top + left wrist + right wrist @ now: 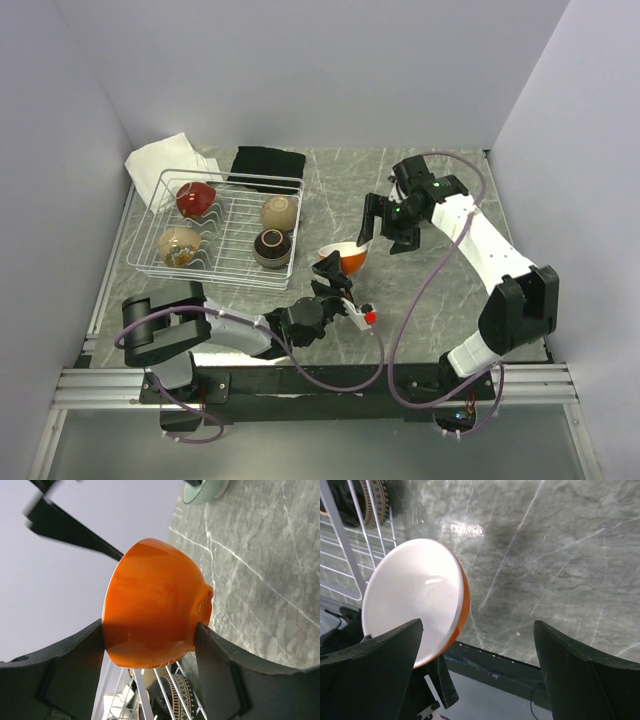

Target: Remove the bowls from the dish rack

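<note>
The white wire dish rack (150,262) stands at the left and holds a dark red bowl (196,199), a beige bowl (281,211), a tan-brown bowl (181,244) and a dark brown bowl (272,246). My left gripper (335,275) is shut on the orange bowl (347,258), holding it tilted, right of the rack; the pads (215,665) grip its foot and rim around the bowl (150,600). My right gripper (385,232) is open and empty just beyond it, its white inside facing that camera (412,595). A pale teal bowl (205,489) sits on the table; the top view hides it.
A white cloth (160,160) and a black cloth (267,162) lie behind the rack. Grey walls close in the marble table (440,300) on three sides. The rack's wires (350,535) show at the left of the right wrist view.
</note>
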You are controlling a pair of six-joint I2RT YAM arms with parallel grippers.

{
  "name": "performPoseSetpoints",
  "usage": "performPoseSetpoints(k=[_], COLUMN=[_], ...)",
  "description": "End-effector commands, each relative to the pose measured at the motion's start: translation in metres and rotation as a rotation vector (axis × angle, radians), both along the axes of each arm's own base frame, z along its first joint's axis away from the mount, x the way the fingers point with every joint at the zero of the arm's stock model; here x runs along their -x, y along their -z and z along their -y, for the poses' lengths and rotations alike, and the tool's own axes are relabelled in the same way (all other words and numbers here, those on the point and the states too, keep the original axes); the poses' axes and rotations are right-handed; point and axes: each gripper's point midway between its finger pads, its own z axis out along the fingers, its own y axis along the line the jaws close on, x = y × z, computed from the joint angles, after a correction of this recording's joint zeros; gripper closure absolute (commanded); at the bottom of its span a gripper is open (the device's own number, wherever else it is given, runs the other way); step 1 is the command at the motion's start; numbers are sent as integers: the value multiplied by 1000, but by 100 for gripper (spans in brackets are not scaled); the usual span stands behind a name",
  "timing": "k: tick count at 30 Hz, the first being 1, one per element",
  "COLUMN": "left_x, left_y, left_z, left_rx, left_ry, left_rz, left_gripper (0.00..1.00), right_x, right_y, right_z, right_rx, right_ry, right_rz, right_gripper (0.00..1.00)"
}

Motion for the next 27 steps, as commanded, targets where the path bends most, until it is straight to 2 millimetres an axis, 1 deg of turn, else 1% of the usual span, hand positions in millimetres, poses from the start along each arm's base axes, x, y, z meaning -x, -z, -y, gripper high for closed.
performPoseSetpoints(k=[1, 3, 5, 6, 7, 8, 9, 11, 13, 14, 16, 19, 20, 22, 23, 25, 26, 27], left_x=[5, 7, 7, 7, 8, 9, 9, 11, 12, 12, 13, 14, 14, 15, 15, 17, 17, 16], left_y=[-31, -28, -24, -23, -21, -20, -17, -13, -8, -8, -7, -4, -3, -1, 2, 3, 5, 6], left_z=[-2, -2, -3, -3, -2, -2, -1, 1, 1, 1, 2, 2, 3, 4, 4, 5, 6, 5], left_rx=[112, 97, 80, 72, 65, 56, 41, 30, 12, 11, 1, -14, -16, -25, -30, -32, -37, -39], left_ry=[-27, -27, -31, -34, -34, -32, -32, -24, -20, -20, -20, -14, -11, -8, -7, -1, 0, -1], left_rz=[84, 84, 82, 83, 84, 83, 80, 72, 65, 64, 60, 52, 47, 39, 29, 20, 10, 7], left_gripper=[99, 99, 98, 98, 98, 98, 98, 97, 96, 96, 96, 95, 95, 94, 93, 89, 88, 86], right_x=[3, 1, 4, 3, 7, 8, 9, 13, 19, 16, 18, 18, 18, 19, 20, 20, 20, 19], right_y=[-5, -1, 3, 6, 8, 9, 14, 20, 22, 24, 26, 31, 34, 36, 37, 38, 39, 40], right_z=[-11, -15, -13, -16, -14, -16, -18, -21, -24, -24, -24, -24, -25, -25, -25, -26, -25, -25], right_rx=[12, 24, 54, 67, 86, 93, 96, 93, 110, 125, 146, 162, 170, 179, 181, 185, 186, 190], right_ry=[-64, -82, -95, -118, -132, -155, -172, -201, -233, -240, -253, -261, -266, -274, -277, -280, -281, -279], right_rz=[-17, -33, -59, -65, -87, -89, -109, -145, -166, -166, -178, -196, -202, -210, -213, -219, -217, -219], right_gripper=[1, 4, 6, 8, 9, 11, 17, 26, 29, 31, 34, 43, 49, 56, 63, 72, 84, 91])
